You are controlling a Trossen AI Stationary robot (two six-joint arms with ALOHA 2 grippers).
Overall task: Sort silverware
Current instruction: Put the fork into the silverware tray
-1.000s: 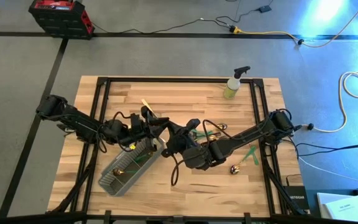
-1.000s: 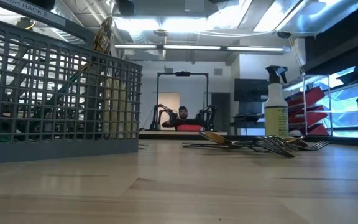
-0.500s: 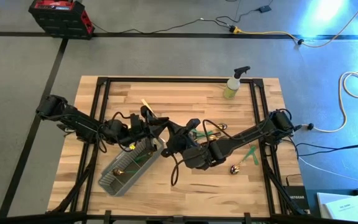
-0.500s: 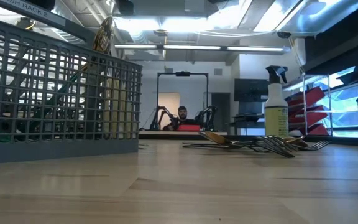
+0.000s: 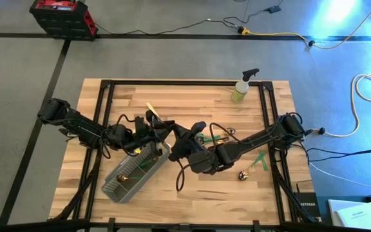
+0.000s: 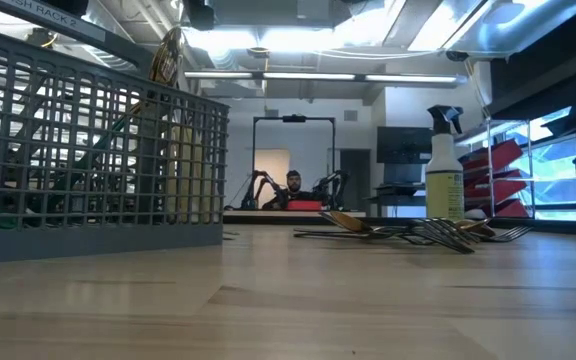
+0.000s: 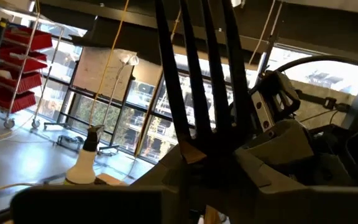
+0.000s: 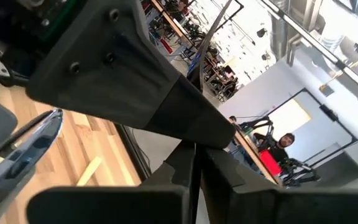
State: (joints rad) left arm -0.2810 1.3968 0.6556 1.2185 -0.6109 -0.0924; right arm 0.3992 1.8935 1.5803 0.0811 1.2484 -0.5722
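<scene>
Over the wooden table (image 5: 192, 200), left tool (image 7: 207, 155) grips a fork (image 7: 197, 74) upright; right tool (image 5: 180, 136) closed on the same fork.

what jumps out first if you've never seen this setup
Both dark arms meet at mid-table, right above the top end of the grey mesh caddy. In its wrist view the left gripper is clamped on a fork, tines up. Loose silverware lies right of centre, and a yellow-green spray bottle stands at the far edge.

Grey floor (image 5: 172, 58), possibly concrete
</scene>
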